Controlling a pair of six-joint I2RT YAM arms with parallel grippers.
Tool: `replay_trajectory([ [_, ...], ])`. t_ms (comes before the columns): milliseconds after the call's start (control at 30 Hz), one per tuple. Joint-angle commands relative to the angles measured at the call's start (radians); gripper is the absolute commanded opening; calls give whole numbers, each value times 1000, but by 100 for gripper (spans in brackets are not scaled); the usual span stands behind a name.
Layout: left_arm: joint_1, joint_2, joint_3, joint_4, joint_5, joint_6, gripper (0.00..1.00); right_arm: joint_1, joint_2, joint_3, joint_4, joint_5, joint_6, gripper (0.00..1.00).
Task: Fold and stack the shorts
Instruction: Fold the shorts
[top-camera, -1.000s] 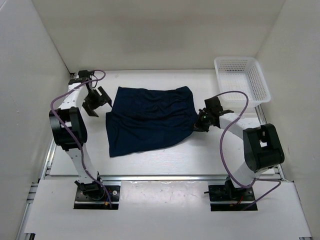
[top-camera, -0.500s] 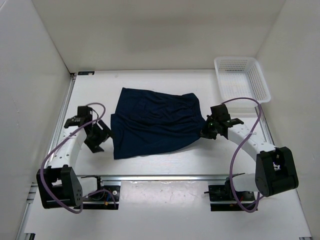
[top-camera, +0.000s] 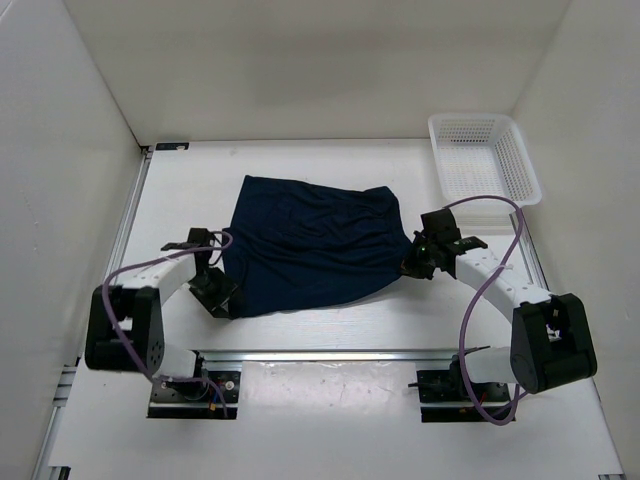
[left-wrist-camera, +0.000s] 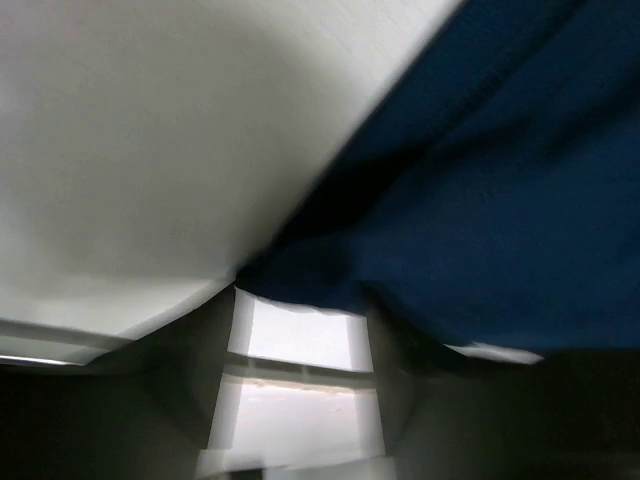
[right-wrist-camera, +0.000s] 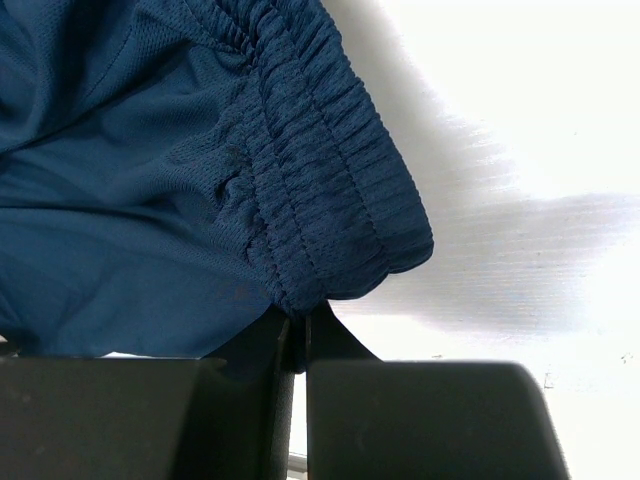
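The navy shorts (top-camera: 310, 245) lie spread flat in the middle of the white table. My left gripper (top-camera: 222, 295) sits low at their near-left corner. In the blurred left wrist view its jaws (left-wrist-camera: 300, 300) stand apart, with the shorts (left-wrist-camera: 480, 200) and their hem lying across the tips and white table showing in the gap. My right gripper (top-camera: 412, 262) is at the shorts' right edge. The right wrist view shows it (right-wrist-camera: 298, 325) shut on the gathered elastic waistband (right-wrist-camera: 320, 190), with the fabric pinched between the fingertips.
A white mesh basket (top-camera: 483, 158) stands at the far right corner. White walls enclose the table on three sides. A metal rail (top-camera: 330, 353) runs along the near edge between the arm bases.
My left arm has swung from the far left side down to the shorts' near-left corner, and its jaws have narrowed. The right arm moved slightly right earlier, dragging the shorts with it.
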Motion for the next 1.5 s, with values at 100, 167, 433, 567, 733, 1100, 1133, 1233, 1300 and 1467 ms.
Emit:
replay_trajectory([
  [100, -35, 76, 18, 77, -35, -4, 10, -2, -32, -7, -23, 27, 8, 0],
  [167, -44, 51, 29, 77, -35, -4, 10, -2, -43, -7, -32, 28, 8, 0],
  [433, -44, -335, -6, -143, -23, -48, 10, -2, -165, -50, -175, 46, -1, 0],
  [567, -67, -489, 37, -252, 0, -70, 10, -2, -271, -59, -288, 80, -12, 0],
  [733, -67, -446, 259, -285, -37, -41, 10, -2, -334, 20, -422, 126, -23, 0],
  [1100, -67, 230, 987, -219, -132, 99, 10, -21, 29, 487, -431, 259, -95, 0],
  [1133, -67, 349, 1106, -219, -132, 122, 10, -35, 110, 520, -422, 259, -95, 0],
  [1233, -58, 608, 1388, -243, -117, 134, 10, -57, 285, 677, -411, 250, -116, 0],
  [1300, -46, 747, 1556, -273, -117, 143, 10, -86, 418, 811, -411, 241, -126, 0],
  [1467, 4, 1092, 1899, -285, 55, 166, 95, -126, 641, 1106, -429, 170, -164, 87],
])
